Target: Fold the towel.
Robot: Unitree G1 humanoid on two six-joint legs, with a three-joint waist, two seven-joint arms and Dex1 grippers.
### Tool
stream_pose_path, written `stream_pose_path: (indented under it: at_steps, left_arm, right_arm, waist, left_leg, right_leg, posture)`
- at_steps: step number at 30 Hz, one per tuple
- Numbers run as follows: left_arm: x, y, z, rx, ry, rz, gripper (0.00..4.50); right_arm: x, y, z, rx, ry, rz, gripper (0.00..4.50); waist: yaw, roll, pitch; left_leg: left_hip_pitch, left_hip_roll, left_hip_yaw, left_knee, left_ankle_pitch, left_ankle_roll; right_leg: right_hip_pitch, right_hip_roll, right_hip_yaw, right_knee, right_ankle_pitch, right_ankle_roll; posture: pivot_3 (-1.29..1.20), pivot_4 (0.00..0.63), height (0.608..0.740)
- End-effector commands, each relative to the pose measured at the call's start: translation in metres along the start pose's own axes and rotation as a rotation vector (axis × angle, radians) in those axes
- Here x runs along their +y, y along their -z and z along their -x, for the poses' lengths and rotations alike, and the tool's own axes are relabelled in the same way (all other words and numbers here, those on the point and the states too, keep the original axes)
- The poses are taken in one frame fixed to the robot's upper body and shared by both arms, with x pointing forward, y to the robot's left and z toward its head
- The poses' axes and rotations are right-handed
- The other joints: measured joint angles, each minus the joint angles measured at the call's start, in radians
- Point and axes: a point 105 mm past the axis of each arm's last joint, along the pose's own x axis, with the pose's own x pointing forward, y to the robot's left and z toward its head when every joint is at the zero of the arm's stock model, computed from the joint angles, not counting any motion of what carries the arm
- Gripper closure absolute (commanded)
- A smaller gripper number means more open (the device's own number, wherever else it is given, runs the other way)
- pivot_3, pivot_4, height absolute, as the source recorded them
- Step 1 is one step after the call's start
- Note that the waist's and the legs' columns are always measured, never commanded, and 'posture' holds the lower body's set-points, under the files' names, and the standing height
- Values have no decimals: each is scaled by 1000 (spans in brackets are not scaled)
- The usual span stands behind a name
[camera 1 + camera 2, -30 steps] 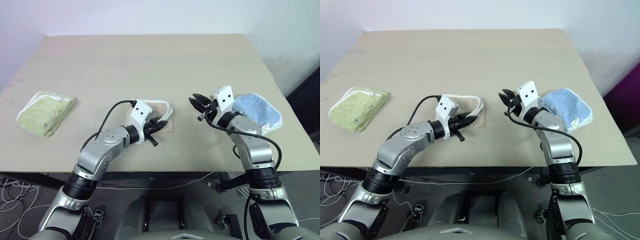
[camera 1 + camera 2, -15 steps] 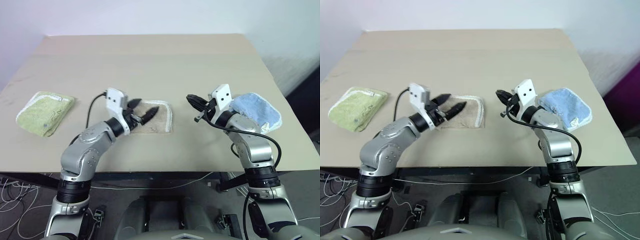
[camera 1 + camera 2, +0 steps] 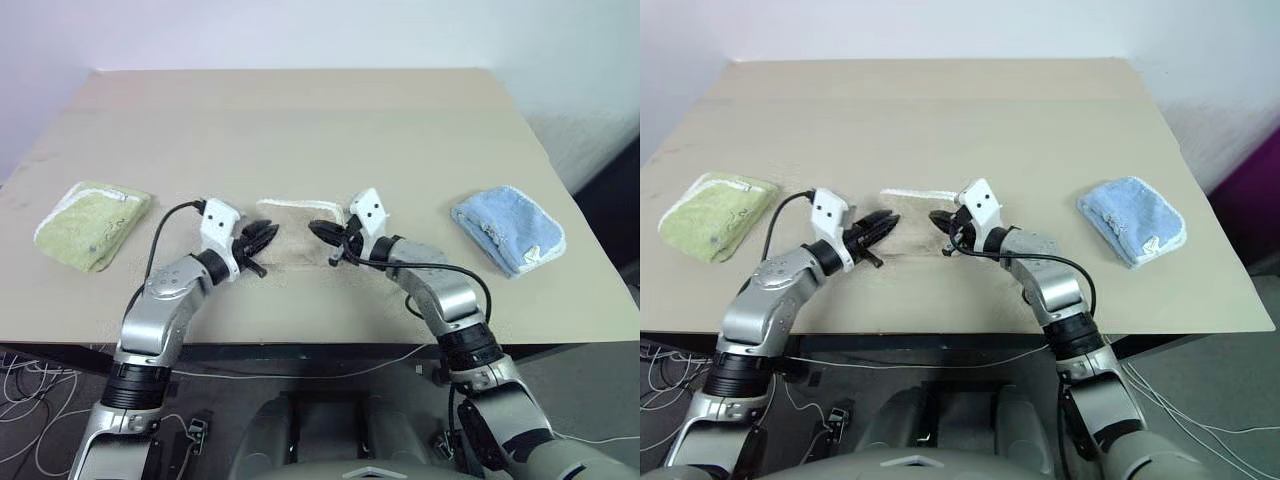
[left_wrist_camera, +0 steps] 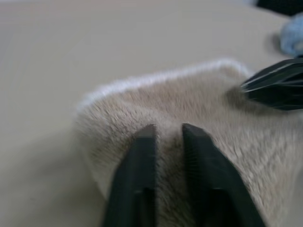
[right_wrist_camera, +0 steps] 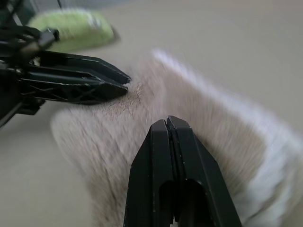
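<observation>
Both of your arms have moved since a second ago: the right gripper has left the light-blue towel and now sits over the right end of the beige towel, while the left gripper has pulled back from that towel's right side to its left end. You now have the two sets of black fingertips pointing at each other across the towel, close together but not touching.

Your right gripper is clenched; in its wrist view the two fingers are pressed flat together above the towel's pile, with nothing visibly caught between them. Your left gripper is still slightly open and closing, its fingers nearly together and pushed down into the nap, and you cannot tell from the pictures whether any cloth is pinched there.

The beige towel lies on the table, between the two grippers, its white corded hem along the far edge. From that towel, the light-green towel lies well off to your left and the light-blue towel well off to your right.
</observation>
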Motion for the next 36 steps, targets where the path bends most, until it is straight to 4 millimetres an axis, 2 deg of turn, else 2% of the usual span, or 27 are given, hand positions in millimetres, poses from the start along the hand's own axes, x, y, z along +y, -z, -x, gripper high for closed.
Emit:
stream_pose_path:
  at_steps: [1,7,11,14,16,18,19,20,25,31,32,36]
  left_arm:
    - [-2,10,-3,34,1,-66,4388]
    - [0,13,-8,10,-30,-43,4388]
    - [9,-15,-2,-122,-72,47,4388]
    - [27,-37,15,-206,-123,70,4388]
    - [38,-41,27,-202,-153,28,4388]
    - [50,-37,38,-158,-189,-38,4388]
    - [54,-34,43,-133,-200,-70,4424]
    - [58,-31,47,-112,-204,-97,4424]
    - [67,-26,63,-60,-206,-182,4424]
    - [62,-19,71,-42,-186,-195,4424]
    - [60,-17,72,-37,-179,-191,4424]
    - [49,-11,77,-28,-142,-168,4424]
  right_arm:
    - [-4,12,-6,43,13,4,4500]
    - [3,19,-2,31,-13,32,4500]
    - [2,-13,11,-103,-7,59,4500]
    - [-9,-37,33,-169,19,46,4500]
    - [-14,-43,46,-176,12,-4,4500]
    - [-21,-44,55,-165,13,-78,4500]
    - [-24,-43,58,-158,20,-122,4125]
    - [-28,-41,60,-147,23,-173,3948]
    - [-39,-30,60,-96,7,-569,2289]
    - [-32,-14,46,-10,-32,-727,238]
    - [-32,-12,43,3,-29,-738,34]
    - [-27,-8,35,44,-43,-755,34]
  waist:
    - [-1,0,0]
    - [0,0,-1]
    - [-1,0,-1]
    - [-1,0,0]
    - [-1,0,0]
    - [-1,0,0]
    - [-2,0,0]
    - [-3,0,0]
    - [-2,0,0]
    - [-2,0,0]
    - [-3,0,0]
    - [-5,1,0]
  left_leg:
    - [0,0,0,0,0,0]
    - [0,0,0,0,0,0]
    - [0,0,0,0,0,0]
    - [-2,0,0,1,0,0]
    - [-2,0,0,1,0,0]
    - [-2,1,0,0,0,0]
    - [-1,1,0,0,0,0]
    - [-1,1,0,0,0,0]
    - [-1,1,0,-1,0,0]
    - [-2,1,0,-1,0,0]
    - [-2,1,0,-1,0,0]
    - [-2,1,0,-1,0,0]
  right_leg:
    - [0,0,0,0,0,0]
    - [0,0,0,0,0,0]
    - [0,0,0,1,0,0]
    - [-2,0,0,1,0,0]
    - [-2,0,0,2,0,0]
    - [-2,-1,0,1,0,0]
    - [-2,-1,0,1,0,0]
    - [-2,-1,0,1,0,0]
    - [-2,-2,2,1,0,0]
    - [-2,-3,2,0,0,0]
    - [-3,-3,2,0,0,0]
    - [-4,-3,2,1,0,0]
  posture:
    - [0,150,740]
    - [0,150,740]
    - [0,150,740]
    - [0,150,740]
    - [0,150,740]
    - [0,150,740]
    - [0,150,740]
    - [0,150,740]
    - [0,150,740]
    - [0,150,740]
    - [0,150,740]
    - [0,150,740]
